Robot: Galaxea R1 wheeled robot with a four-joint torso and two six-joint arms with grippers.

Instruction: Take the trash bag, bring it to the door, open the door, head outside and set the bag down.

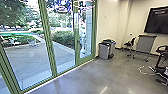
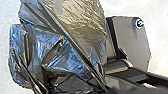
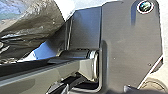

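While looking from the left wrist, see the bag (image 2: 67, 47) close up, dark, thin and shiny, with a bluish sheen and long folds running along it. Find it just beside the robot's plate (image 2: 132, 42), but cannot tell touching from apart. From the right wrist, catch a crumpled part of the same bag, near the plate again. Cannot tell the left gripper open from closed, nor make out its hold on the bag; cannot tell for the right gripper either. From the head, look across a smooth grey floor (image 1: 100, 77) to tall glass (image 1: 32, 67) in green frames on the left. At the far end of the glass, make out the door (image 1: 86, 60), apparently shut. Through the glass, see paving (image 1: 22, 56), shrubs (image 1: 63, 37) and trees (image 1: 13, 12). Past the door, by the pale wall (image 1: 108, 22), see grey bins (image 1: 104, 51) close together. Farther right, find a chair (image 1: 129, 45) beside a grey panel (image 1: 145, 43) on legs, a dark screen (image 1: 160, 21) on the wall and a white cable (image 1: 146, 73) on the floor.
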